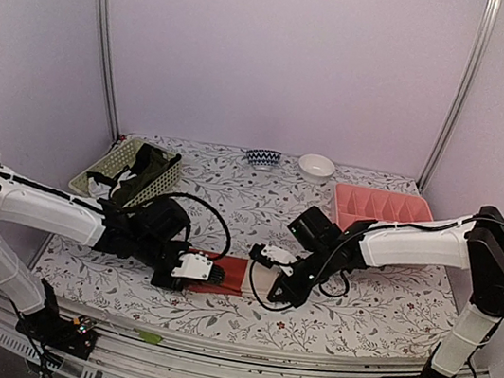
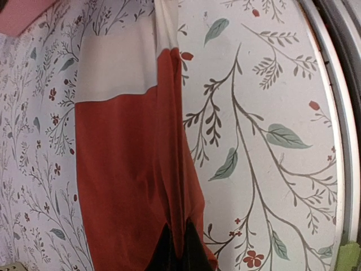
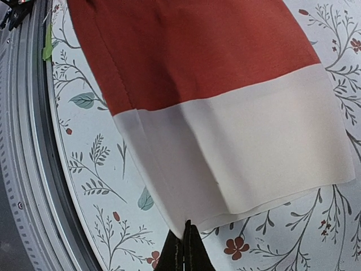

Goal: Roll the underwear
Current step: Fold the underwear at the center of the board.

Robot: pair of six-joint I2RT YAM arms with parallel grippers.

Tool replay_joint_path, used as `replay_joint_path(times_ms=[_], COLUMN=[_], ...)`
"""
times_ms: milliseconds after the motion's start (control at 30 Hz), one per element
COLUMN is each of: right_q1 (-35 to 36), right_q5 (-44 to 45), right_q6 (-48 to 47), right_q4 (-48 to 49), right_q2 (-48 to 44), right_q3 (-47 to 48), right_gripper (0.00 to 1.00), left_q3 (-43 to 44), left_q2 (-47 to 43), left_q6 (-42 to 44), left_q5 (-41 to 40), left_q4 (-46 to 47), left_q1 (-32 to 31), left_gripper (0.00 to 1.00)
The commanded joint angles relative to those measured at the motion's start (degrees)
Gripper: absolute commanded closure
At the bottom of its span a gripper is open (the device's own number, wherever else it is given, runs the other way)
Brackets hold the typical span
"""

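- The red-orange underwear (image 1: 231, 275) lies flat on the surface (image 1: 388, 297) near its front edge, between the two arms.
- It is thin, smooth cloth in a long, roughly rectangular shape. A broad cream-white band (image 3: 242, 152) crosses the end nearer the right arm (image 1: 416, 242).
- The red part shows soft lengthwise creases and a stitched seam along one side.
- The left jaws are nearly closed, pinching a raised fold at the red end, which stands up between the black tips.
- The right jaws are pressed together on the corner of the cream-white hem, where the layered edge lifts slightly.
- The left arm (image 1: 38, 208) reaches in low from the left side.
- The surface is covered with a pale cloth printed with leafy twigs and small red flowers. A metal rail runs along its near edge.
- A dark garment (image 1: 144, 177) sits bunched in the pale green perforated basket (image 1: 112, 167) at the back left. Its texture cannot be made out.
- A pink plastic tray (image 1: 393, 204) with dividers stands at the back right, well apart from the red-orange underwear.
- A blue-patterned bowl (image 1: 263, 158) and a white bowl (image 1: 316, 167) sit side by side at the far edge.
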Motion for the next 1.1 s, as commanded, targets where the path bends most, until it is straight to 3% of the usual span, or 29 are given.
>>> replay_joint_path(times_ms=[0,333,1067], right_q1=[-0.20,-2.63,-8.05], right_q5=[-0.83,0.57,-1.27], right_q6=[-0.75,-1.22,-1.04], right_q4=[-1.68,-4.29,-9.71], right_q2=[1.39,3.85,15.26], right_q3=[2.62,7.31,20.22], right_gripper=[1.00,1.00,1.00], left_q3=[4.05,14.30,28.13], left_q2=[2.99,11.13,24.27], left_q6=[7.03,15.21,23.21], left_q5=[6.70,12.44,12.40], left_q4=[-6.40,-16.29,-21.37], left_q1=[3.59,9.70,17.29], left_gripper=[1.00,1.00,1.00])
